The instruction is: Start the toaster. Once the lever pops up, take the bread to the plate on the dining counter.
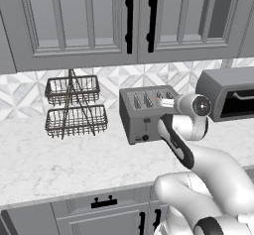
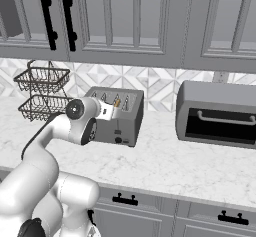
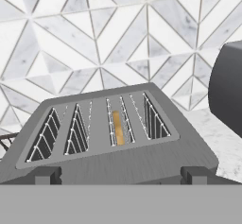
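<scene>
Toaster: the grey four-slot toaster (image 1: 145, 114) stands on the white marble counter (image 1: 59, 159), near the tiled back wall, its two black knobs low on the front.
Bread: a tan slice (image 3: 118, 128) sits upright, sunk in the third slot from the left in the hand view; its top edge also peeks out in the right base view (image 2: 117, 102).
Claw: the claw (image 3: 120, 175) hovers just above the near edge of the toaster, aimed along its top. Its jaws stand fully open and hold nothing; the two dark fingertips (image 3: 47, 175) are well apart.
Neighbours: a grey oven box (image 2: 217, 113) with a dark window stands to the toaster's right; a two-tier wire basket (image 1: 74, 107) stands to its left. Grey cabinets (image 1: 74, 21) hang overhead.
Progress: early, as I judge it. The bread is loaded, but whether the lever has been pressed cannot be told from here.
Left to do: start the toaster if not started, wait for the pop, lift the slice out, carry it to the plate.
</scene>
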